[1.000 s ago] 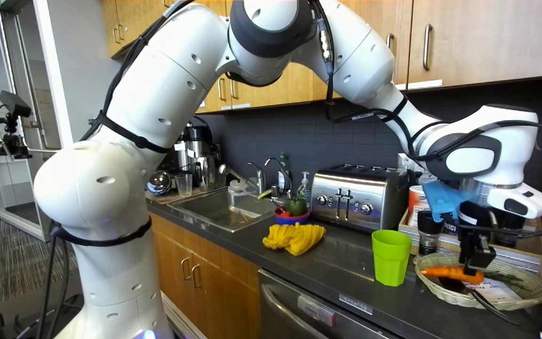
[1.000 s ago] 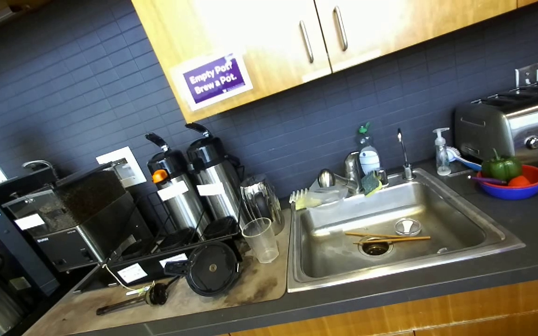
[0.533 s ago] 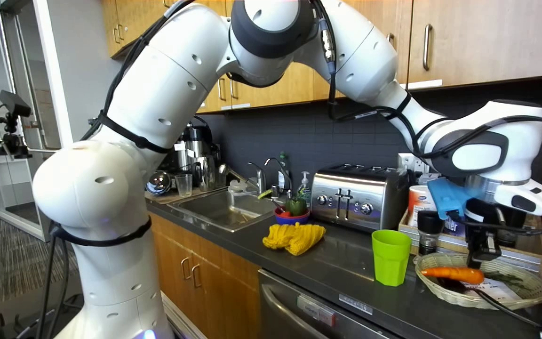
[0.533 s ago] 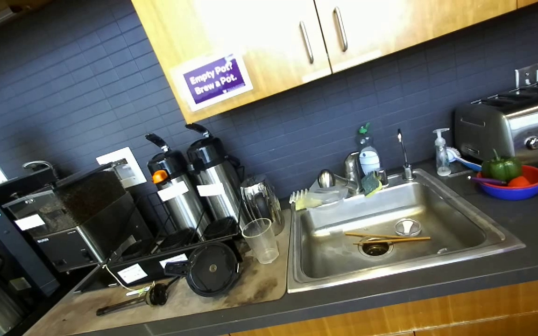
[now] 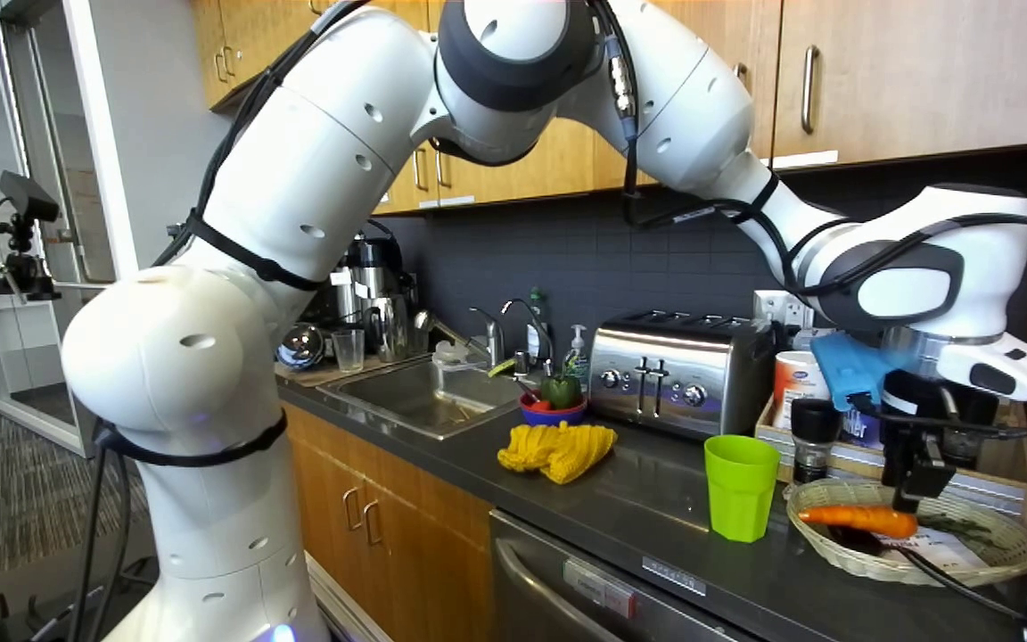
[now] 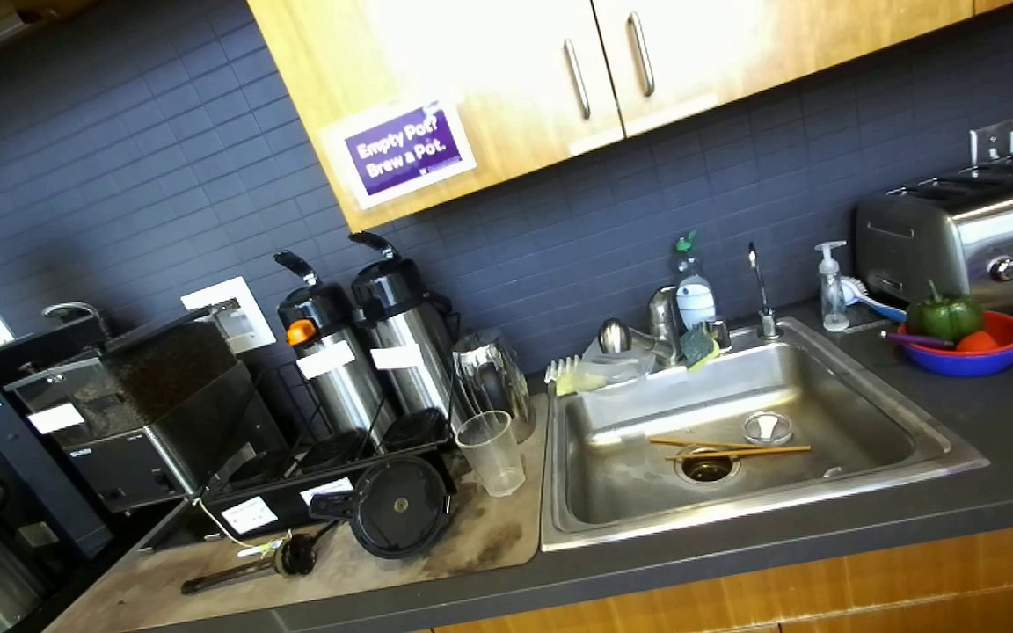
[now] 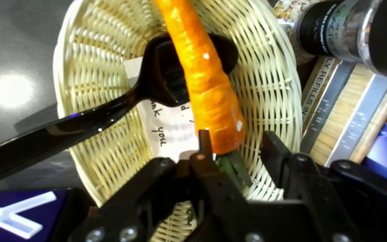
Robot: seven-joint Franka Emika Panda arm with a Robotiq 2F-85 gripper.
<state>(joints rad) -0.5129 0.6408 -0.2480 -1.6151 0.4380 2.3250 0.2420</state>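
Gripper (image 7: pixel 236 139), black with two fingers, stands released, its fingers apart by the thick end of the long orange carrot (image 7: pixel 210 87). This carrot lies in the oval basket of pale wicker (image 7: pixel 267 84), with its thin tip near the rim, and passes over the head of the glossy black spoon (image 7: pixel 113 111), whose handle goes out across this rim. Farther, near the basket's edge, the tapered lime-green plastic cup (image 5: pixel 742 489) stands upright on the dark countertop (image 5: pixel 638 517).

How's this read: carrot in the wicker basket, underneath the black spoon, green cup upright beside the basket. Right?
Not quite: the carrot lies over the black spoon, not underneath it, as the wrist view shows. The rest holds: carrot in the wicker basket, green cup upright beside the basket.
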